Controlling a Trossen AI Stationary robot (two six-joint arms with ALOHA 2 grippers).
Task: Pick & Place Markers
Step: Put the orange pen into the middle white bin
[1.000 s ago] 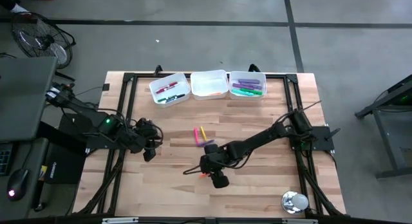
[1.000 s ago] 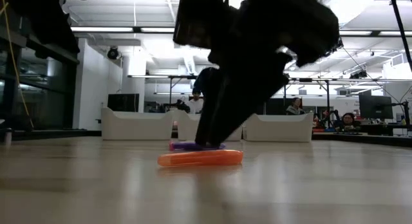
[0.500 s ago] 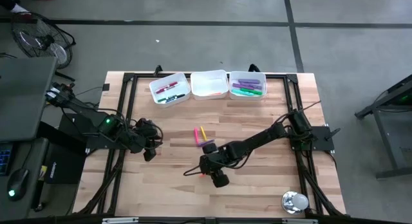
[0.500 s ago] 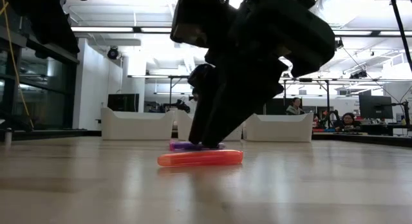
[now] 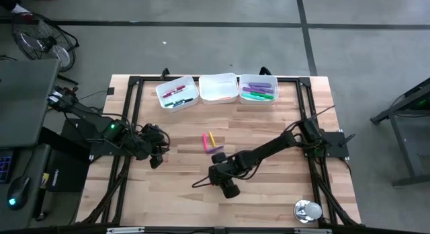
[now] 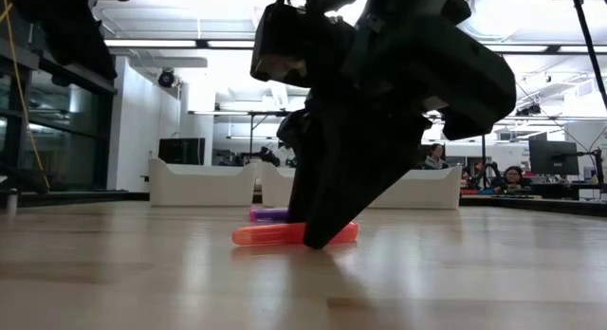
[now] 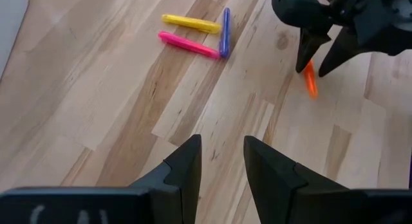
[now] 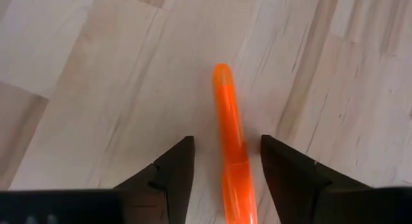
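Down at mid-table, the right gripper (image 8: 222,169) has dropped around the orange marker (image 8: 230,143), its parted fingers now straddling without clamping; that looks ready for a pickup.

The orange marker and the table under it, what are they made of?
The orange marker looks like smooth, glossy plastic: a soft shine runs along its rounded body, and it seems slightly see-through. The table looks like pale wood, probably butcher-block style, with visible grain lines and joined strips in a matte finish.
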